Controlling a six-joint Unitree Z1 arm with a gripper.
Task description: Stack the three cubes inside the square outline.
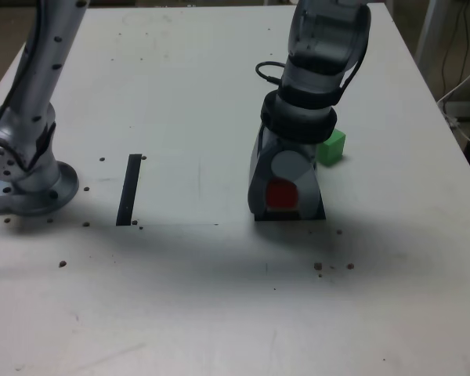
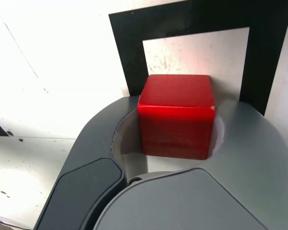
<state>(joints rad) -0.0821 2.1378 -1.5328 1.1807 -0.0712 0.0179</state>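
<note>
Gripper (image 1: 282,205) low over square outline (image 1: 319,213), red cube (image 1: 281,193) sitting between its jaws; whether gripped or freed, cannot tell. Green cube (image 1: 331,146) on table (image 1: 196,102), at gripper's 1 o'clock, exterior view.

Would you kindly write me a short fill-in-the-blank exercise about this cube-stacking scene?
1. The cube between the gripper jaws is ____.
2. In the exterior view, the green cube sits on the gripper's ____ side.
3. The square outline has a ____ centre.

Missing words: red; right; white
</note>
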